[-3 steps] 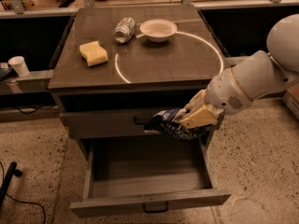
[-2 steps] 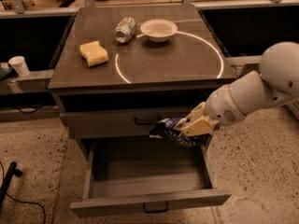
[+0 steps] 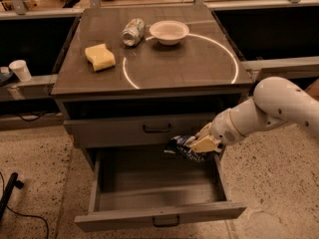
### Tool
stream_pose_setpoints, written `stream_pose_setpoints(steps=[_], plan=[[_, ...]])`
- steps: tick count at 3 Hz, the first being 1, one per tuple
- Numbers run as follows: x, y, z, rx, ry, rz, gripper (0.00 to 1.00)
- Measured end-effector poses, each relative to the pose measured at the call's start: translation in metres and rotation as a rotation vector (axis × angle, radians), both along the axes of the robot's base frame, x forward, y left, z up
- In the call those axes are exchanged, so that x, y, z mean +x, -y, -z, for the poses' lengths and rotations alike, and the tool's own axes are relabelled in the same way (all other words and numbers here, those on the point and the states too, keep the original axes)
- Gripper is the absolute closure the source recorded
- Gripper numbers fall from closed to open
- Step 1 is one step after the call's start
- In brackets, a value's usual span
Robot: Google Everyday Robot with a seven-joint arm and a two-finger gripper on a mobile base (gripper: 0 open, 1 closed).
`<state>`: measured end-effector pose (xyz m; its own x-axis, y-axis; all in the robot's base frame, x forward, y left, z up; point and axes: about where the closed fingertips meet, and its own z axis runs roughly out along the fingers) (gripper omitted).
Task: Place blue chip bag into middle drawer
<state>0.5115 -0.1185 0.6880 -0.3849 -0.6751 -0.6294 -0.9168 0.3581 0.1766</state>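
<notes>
gripper (image 3: 202,144), right of centre in the frame, is clenched on the blue chip bag (image 3: 180,148), holding it in the air over the right rear part of the open middle drawer (image 3: 149,185), just below the closed drawer front (image 3: 114,131). in the upper frame, a yellow sponge (image 3: 99,57), a silver can (image 3: 133,32) on its side and a white bowl (image 3: 169,32) sit on the cabinet top (image 3: 189,63).

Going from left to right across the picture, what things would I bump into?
Cup → sponge → can → bowl → gripper, low on the right, gripping the bag over the open drawer.
</notes>
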Motion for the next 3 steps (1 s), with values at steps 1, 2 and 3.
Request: stream_pose_setpoints(steps=[1, 2, 3], plan=[[0.013, -0.011, 0.04, -0.008, 0.002, -0.041, 1.0], [0.017, -0.02, 0.074, -0.02, 0.021, -0.085, 1.0], [0.015, -0.031, 0.102, -0.009, 0.033, -0.117, 1.0]])
